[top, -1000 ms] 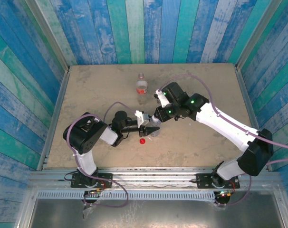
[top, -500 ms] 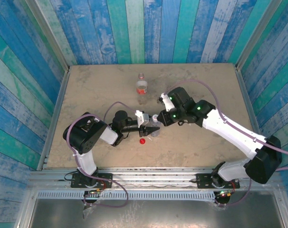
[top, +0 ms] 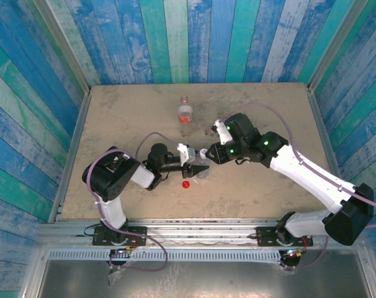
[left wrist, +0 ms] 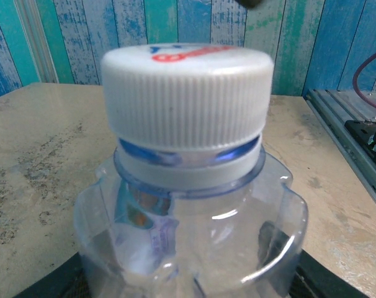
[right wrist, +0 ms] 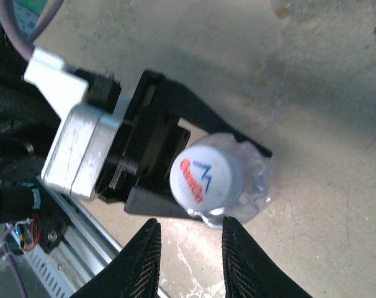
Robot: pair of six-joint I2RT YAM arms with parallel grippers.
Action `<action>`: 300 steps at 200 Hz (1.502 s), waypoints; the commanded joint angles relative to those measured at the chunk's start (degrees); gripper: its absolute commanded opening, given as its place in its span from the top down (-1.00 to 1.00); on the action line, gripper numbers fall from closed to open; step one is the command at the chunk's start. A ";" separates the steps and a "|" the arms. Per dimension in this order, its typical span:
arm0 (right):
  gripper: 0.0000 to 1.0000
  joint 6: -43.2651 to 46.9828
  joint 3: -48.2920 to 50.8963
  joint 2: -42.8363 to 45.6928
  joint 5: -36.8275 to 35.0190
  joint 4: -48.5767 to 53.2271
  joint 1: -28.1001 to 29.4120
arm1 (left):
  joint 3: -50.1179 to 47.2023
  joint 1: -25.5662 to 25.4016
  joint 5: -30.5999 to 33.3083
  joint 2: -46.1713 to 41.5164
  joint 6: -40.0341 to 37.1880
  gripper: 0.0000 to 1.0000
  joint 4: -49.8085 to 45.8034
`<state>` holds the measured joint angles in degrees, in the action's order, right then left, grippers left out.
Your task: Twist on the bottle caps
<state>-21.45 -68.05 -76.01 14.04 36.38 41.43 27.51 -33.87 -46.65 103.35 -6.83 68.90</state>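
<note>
Status: the plain bottle point(right wrist: 253, 180) stands near the middle of the table point(top: 113, 118), clamped high on its body between the black jaws of the left gripper point(top: 199, 169), which is closed around it. The white cap point(left wrist: 187, 93) sits on this bottle's neck and looks roughly level; a blue ring shows under its skirt in the left wrist view, and whether the thread is fully home cannot be told. The right gripper point(right wrist: 190, 225) hovers above and just beside the cap, its fingers apart with nothing between them. In its own wrist view the cap lies beyond the fingertips, not between them. The red cap point(top: 186, 184) lies loose on the table close to the left gripper, on its near side. The labelled bottle point(top: 185, 113) stands upright well apart, towards the far edge, and whether its neck is bare cannot be made out. Hazards, as judged:

1. If the right fingers close off-centre, they would shove the cap sideways or tilt the bottle in its clamp.
2. The bottle wall is thin, so twisting could turn the bottle in the left jaws instead of tightening the thread.
3. A cap that is seated crooked would cross-thread and jam.
4. Any low sweep by the left arm could knock the red cap away.
</note>
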 commanded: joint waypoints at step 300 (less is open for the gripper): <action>0.41 2.03 -4.07 -5.39 6.71 -1.47 -1.78 | -1.45 -0.41 -2.39 -2.34 1.36 -0.06 -9.38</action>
<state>-20.53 -70.89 -79.85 17.80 34.22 39.94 26.74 -34.28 -49.01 102.02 -6.76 66.74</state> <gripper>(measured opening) 0.303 0.533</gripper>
